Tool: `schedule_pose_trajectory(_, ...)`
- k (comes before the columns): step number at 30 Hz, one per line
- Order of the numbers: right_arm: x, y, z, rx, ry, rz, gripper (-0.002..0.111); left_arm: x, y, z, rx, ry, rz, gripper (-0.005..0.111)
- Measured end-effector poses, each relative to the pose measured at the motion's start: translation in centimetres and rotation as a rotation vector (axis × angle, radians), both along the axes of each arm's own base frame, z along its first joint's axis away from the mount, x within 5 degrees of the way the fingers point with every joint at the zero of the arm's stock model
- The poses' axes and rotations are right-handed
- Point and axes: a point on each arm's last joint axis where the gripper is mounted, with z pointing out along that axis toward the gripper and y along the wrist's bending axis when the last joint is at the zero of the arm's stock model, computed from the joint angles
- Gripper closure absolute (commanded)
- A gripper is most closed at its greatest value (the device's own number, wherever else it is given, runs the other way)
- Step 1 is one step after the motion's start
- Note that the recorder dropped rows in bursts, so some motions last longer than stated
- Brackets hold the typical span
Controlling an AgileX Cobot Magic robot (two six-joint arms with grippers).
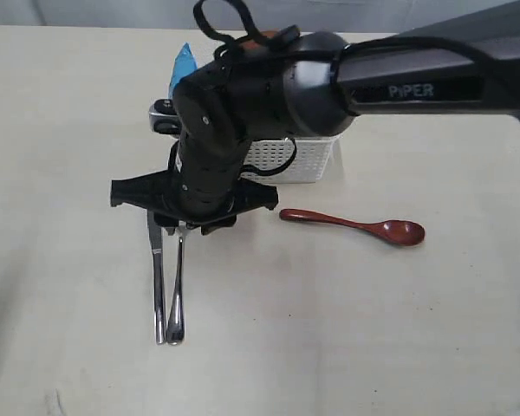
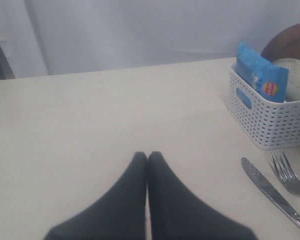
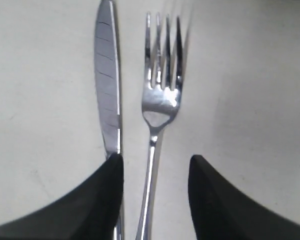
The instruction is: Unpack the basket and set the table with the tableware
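Observation:
A steel knife [image 1: 158,286] and fork [image 1: 177,295] lie side by side on the table [image 1: 373,329], in front of the white basket [image 1: 303,160]. My right gripper [image 1: 186,224] hovers over their upper ends. In the right wrist view it [image 3: 155,162] is open, the fork [image 3: 162,95] handle runs untouched between its fingers, and the knife [image 3: 107,85] lies along one finger. A dark red spoon [image 1: 355,227] rests to the right. My left gripper [image 2: 147,156] is shut and empty, held well above bare table, well away from the basket [image 2: 270,125].
The basket holds a blue chip bag [image 2: 262,77], a brown plate [image 2: 290,45] and a shiny steel cup [image 2: 297,77]. The right arm [image 1: 416,87] crosses over the basket and hides most of it in the exterior view.

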Motion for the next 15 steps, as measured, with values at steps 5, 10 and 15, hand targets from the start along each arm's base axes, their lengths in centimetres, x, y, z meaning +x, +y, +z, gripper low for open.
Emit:
schedule_pose_trajectory(5,-1.4,0.8,1.0,0.010,-0.038,0.104,0.067,0.0,0.0,0.0,0.000,0.000,0.000,0.107)
schedule_pose_trajectory(10,-2.9,2.3,0.8,0.005,-0.053,0.202,0.067,0.0,0.0,0.0,0.000,0.000,0.000,0.107)
schedule_pose_trajectory(15,-1.7,4.6,0.8,-0.069,-0.012,0.269,0.067,0.0,0.0,0.0,0.000,0.000,0.000,0.107)
